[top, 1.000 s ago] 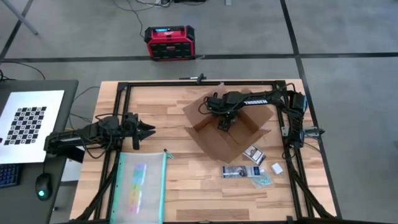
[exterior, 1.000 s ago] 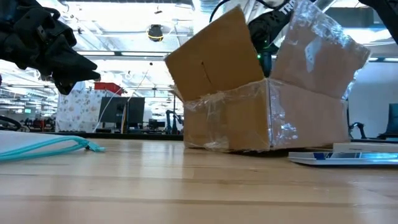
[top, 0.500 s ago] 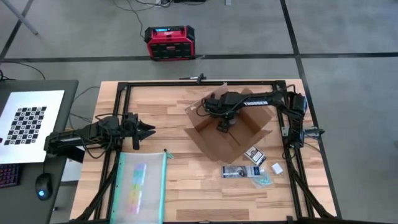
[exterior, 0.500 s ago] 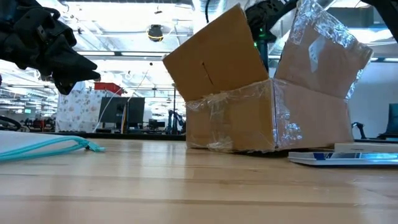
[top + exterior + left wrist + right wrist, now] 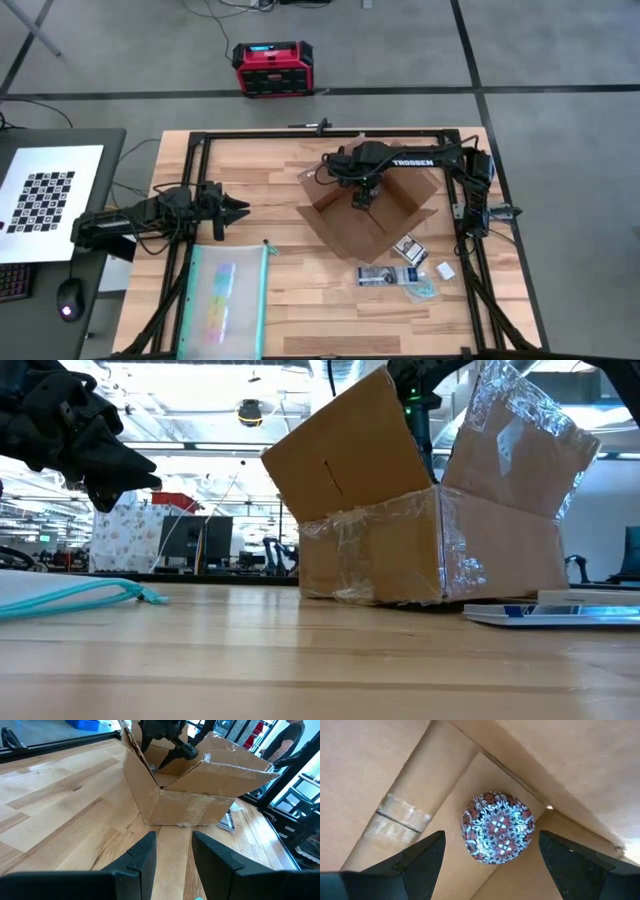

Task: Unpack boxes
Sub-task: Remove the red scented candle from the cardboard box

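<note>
Box (image 5: 365,215) mid-table, flaps up; right gripper (image 5: 490,865) hangs inside it, jaws wide and empty over a patterned ball (image 5: 497,827), likely mid-reach, next needing descent and closure around it; left gripper (image 5: 238,209) waits half-open, holding nothing.

Grey floor (image 5: 560,60) fills the upper part of the high view, crossed by dark lines; a red and black case (image 5: 272,69) sits at upper centre; a dark desk at the left edge carries a checkerboard sheet (image 5: 48,200), with a mouse (image 5: 67,301) at lower left; the low view's background shows bright ceiling lights (image 5: 200,400) and distant monitors (image 5: 195,540).
</note>
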